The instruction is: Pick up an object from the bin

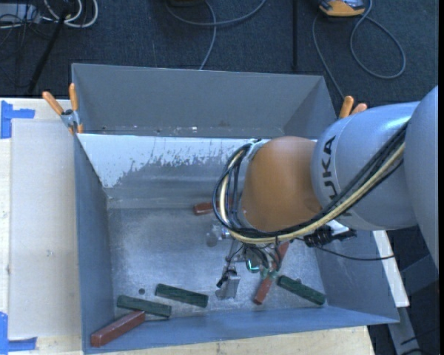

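My gripper point(235, 271) hangs low over the bin floor, right of centre and towards the front, partly hidden under the arm's orange cover. A reddish-brown stick point(263, 290) lies just to its right, leaning up towards the gripper. The small grey piece point(226, 290) at its lower end is the gripper's own fingertip. To the right rests a dark green bar point(302, 290), close to the front right wall. Another dark green bar point(181, 295) lies to the left of the gripper. I see nothing held.
A third dark green bar point(143, 306) and a brown stick point(117, 328) lie in the front left corner. A short brown piece point(202, 208) rests by the back slope. The arm and its cables cover the bin's right side.
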